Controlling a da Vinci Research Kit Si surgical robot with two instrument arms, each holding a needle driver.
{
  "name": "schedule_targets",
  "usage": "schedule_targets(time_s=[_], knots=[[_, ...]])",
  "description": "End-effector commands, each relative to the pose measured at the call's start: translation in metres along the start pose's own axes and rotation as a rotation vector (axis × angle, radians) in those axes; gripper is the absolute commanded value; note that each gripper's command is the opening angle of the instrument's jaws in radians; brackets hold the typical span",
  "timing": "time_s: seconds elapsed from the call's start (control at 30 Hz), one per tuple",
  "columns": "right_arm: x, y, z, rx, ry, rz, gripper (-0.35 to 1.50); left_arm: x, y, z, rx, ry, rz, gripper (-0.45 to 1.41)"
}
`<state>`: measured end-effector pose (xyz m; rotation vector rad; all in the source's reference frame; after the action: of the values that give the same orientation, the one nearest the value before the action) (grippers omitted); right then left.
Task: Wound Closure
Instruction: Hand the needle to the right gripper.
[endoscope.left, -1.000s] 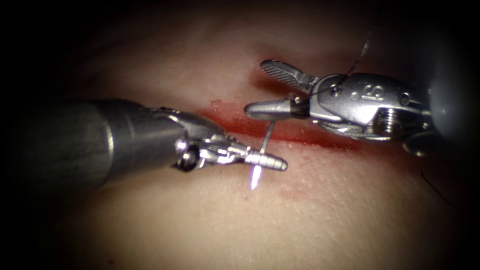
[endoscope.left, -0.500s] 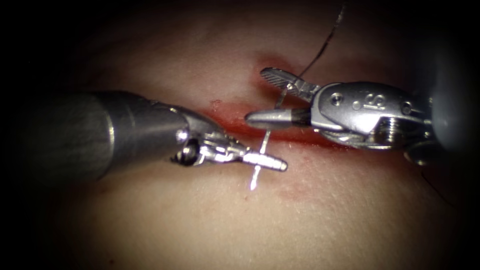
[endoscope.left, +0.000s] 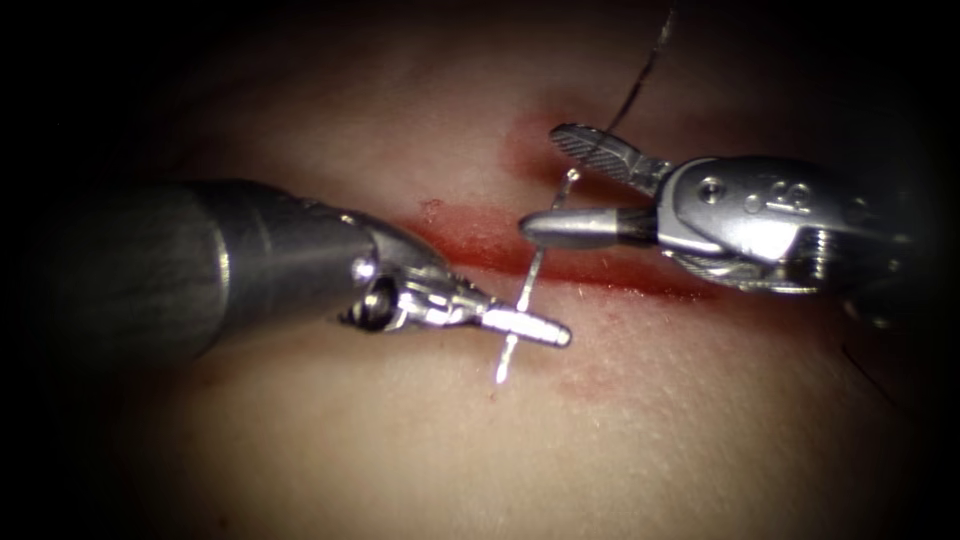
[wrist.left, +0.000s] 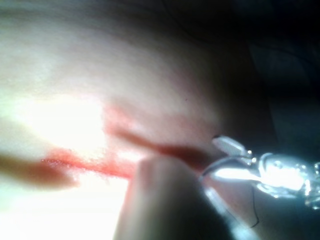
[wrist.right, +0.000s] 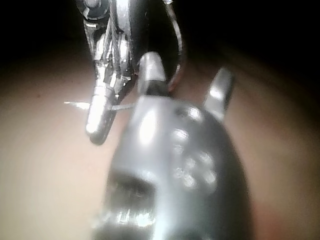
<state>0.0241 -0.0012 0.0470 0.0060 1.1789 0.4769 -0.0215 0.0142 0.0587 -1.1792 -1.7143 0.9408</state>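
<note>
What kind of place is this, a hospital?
More likely a practice bench: two robot tools work over a slab of tissue with a red cut. The left tool holds a curved needle with thread; the right tool is open.

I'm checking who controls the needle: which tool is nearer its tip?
Left. The left tool grips the needle just behind its tip; the right tool, jaws open, straddles the needle's other end.

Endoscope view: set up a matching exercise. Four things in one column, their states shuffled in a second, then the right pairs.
Things:
1. left hand
2. right hand
3. needle
4. thread

States:
A. jaws open, holding nothing
B. dark strand running up from the needle's far end
C. jaws shut on the needle near its tip
D. crosses the cut, its point free above the tissue

Pairs: 1-C, 2-A, 3-D, 4-B
</note>
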Motion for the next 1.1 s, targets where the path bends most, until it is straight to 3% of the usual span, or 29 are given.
schedule_targets(time_s=[0.03, 0.33, 0.57, 0.7, 0.77, 0.8, 1.1], knots=[[-0.0005, -0.0004, 0.0005, 0.001, 0.0, 0.007, 1.28, 0.0003, -0.0007, 0.0003, -0.003, 0.001, 0.0, -0.35], [-0.0005, -0.0004, 0.0006, 0.012, 0.007, 0.036, 1.04, 0.0003, -0.0007, 0.0003, -0.006, -0.003, -0.001, -0.35], [-0.0003, -0.0007, 0.0007, 0.023, 0.014, 0.072, 0.98, 0.0002, -0.0009, 0.0005, -0.006, -0.004, 0.001, -0.35], [-0.0002, -0.0009, 0.0006, 0.026, 0.009, 0.091, 0.66, 0.0002, -0.001, 0.0005, -0.006, -0.005, 0.001, -0.35], [-0.0002, -0.0009, 0.0006, 0.049, 0.02, 0.109, -0.22, 0.0002, -0.0009, 0.0005, -0.006, -0.005, 0.001, -0.35], [-0.0002, -0.0009, 0.0006, 0.049, 0.021, 0.115, -0.35, 0.0002, -0.0009, 0.0005, -0.005, -0.002, 0.001, -0.35], [-0.0004, -0.0006, 0.0007, 0.026, -0.003, 0.125, -0.35, 0.0002, -0.0009, 0.0006, -0.004, 0.0, 0.001, -0.35]])
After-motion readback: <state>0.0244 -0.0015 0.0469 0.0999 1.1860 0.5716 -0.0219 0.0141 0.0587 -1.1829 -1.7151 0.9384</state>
